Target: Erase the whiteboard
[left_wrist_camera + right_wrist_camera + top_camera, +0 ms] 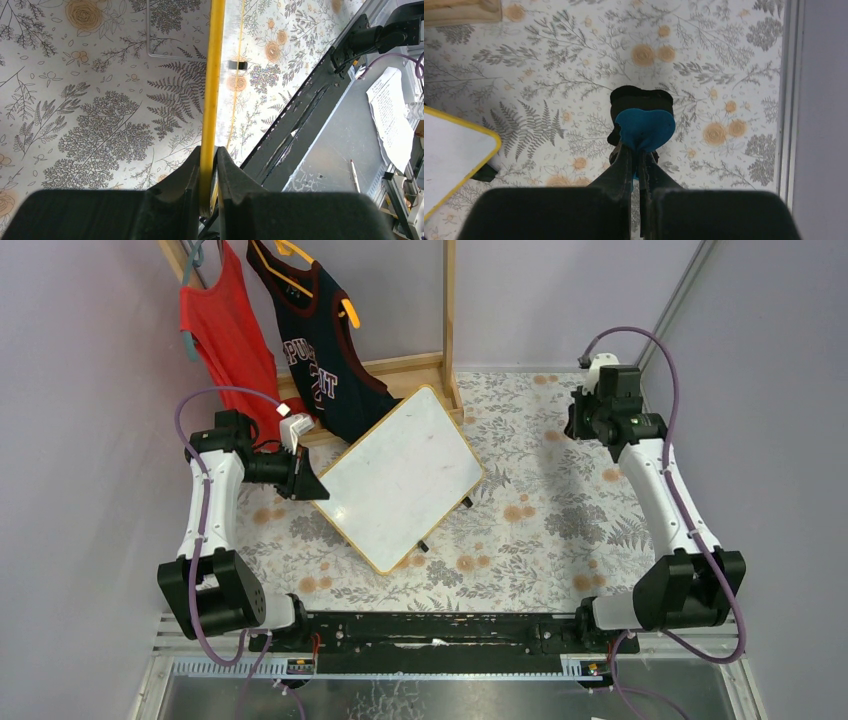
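A red top [225, 335] and a dark jersey [320, 350] hang on a wooden rack [450, 310] by the floral cloth [560, 510].

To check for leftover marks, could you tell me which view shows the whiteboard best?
The top external view: the whole face of the whiteboard shows, with the left gripper holding its edge. The left wrist view shows only its yellow edge, end-on in the jaws; the right wrist view shows one corner.

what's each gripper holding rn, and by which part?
Left gripper pinches the whiteboard by its frame edge. Right gripper grips a blue pad by its near end.
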Tool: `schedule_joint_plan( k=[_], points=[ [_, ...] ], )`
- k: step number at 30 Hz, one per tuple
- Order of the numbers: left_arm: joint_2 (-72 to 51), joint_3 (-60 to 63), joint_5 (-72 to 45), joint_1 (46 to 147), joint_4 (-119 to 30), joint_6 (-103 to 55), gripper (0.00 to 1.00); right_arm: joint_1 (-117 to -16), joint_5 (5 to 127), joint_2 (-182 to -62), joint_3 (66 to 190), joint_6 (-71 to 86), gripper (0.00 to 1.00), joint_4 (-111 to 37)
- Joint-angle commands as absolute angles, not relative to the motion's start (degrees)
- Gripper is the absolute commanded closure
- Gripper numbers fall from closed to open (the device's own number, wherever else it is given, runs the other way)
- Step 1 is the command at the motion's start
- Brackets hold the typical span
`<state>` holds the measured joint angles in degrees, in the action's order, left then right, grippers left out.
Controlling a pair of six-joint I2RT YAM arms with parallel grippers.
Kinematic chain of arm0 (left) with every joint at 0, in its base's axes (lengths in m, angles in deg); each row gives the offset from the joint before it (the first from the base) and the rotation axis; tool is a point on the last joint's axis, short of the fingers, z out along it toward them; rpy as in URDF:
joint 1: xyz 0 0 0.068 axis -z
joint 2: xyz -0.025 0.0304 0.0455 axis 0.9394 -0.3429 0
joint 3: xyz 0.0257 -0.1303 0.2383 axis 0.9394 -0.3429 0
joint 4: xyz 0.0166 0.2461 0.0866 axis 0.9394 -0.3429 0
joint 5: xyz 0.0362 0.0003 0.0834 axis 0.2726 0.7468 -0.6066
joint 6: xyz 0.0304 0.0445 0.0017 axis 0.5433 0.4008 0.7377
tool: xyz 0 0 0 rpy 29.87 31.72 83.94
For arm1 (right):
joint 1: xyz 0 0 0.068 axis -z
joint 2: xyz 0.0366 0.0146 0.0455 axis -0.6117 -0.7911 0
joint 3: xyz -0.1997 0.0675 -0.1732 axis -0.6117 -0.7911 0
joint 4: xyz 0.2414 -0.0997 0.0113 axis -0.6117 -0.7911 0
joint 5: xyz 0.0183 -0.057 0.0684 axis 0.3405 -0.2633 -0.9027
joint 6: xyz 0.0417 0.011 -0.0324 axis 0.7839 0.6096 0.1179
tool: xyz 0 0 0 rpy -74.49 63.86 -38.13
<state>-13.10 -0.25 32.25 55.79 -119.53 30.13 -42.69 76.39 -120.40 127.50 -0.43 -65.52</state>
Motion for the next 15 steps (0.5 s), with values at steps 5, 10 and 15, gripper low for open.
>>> schedule_joint_plan(
  k=[5,10,15],
  points=[
    [-10.84,-0.88,24.91,56.59,-112.93,27.3,1.0,-38.15,73.32,-116.82,124.69,-1.13,1.0,-66.92],
    [-8.28,-0.36,24.1,56.63,-112.69,24.84,1.0,-36.96,72.72,-115.39,122.53,-0.42,1.0,-66.02],
    [-5.67,0.28,23.41,56.61,-113.09,23.39,1.0,-36.33,72.13,-114.44,120.54,0.03,1.0,-64.95]
  ],
)
